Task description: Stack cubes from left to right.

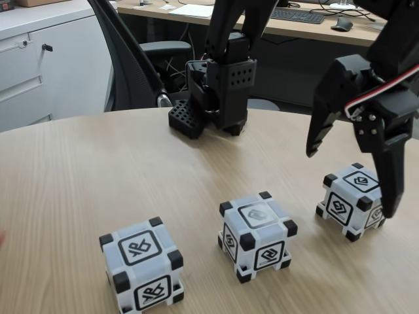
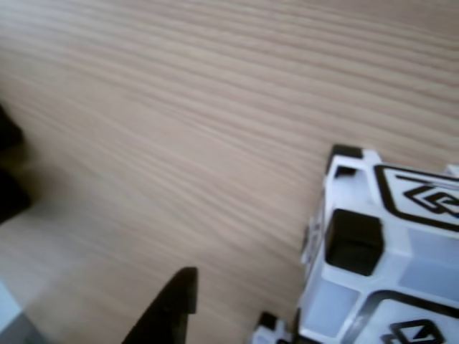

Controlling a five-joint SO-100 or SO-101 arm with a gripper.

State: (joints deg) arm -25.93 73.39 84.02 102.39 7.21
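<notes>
Cubes — three of them, all alike in white plastic with black corners — sit in a loose row on the wooden table (image 1: 78, 163) in the fixed view, none stacked yet. The left cube (image 1: 142, 265) is nearest the camera, the middle cube (image 1: 256, 235) stands well apart from it, and the right cube (image 1: 351, 200) lies further back, toward the right edge.

I have the hand (image 1: 353, 183) over that right cube with its two fingers spread wide. One finger (image 1: 391, 176) reaches down beside the cube's right face; the other hangs above the table to the cube's left, clear of it. Nothing is gripped.

In the other view the right cube (image 2: 387, 251) fills the lower right corner, and a dark fingertip (image 2: 168, 308) pokes up from the bottom edge, near the cube but apart from it — bare wood shows between them.

I judge this as the approach to a first pick: the fingers are held open so the cube can pass between them. The hand looks off-centre to me, so I would shift it over the cube before closing.
</notes>
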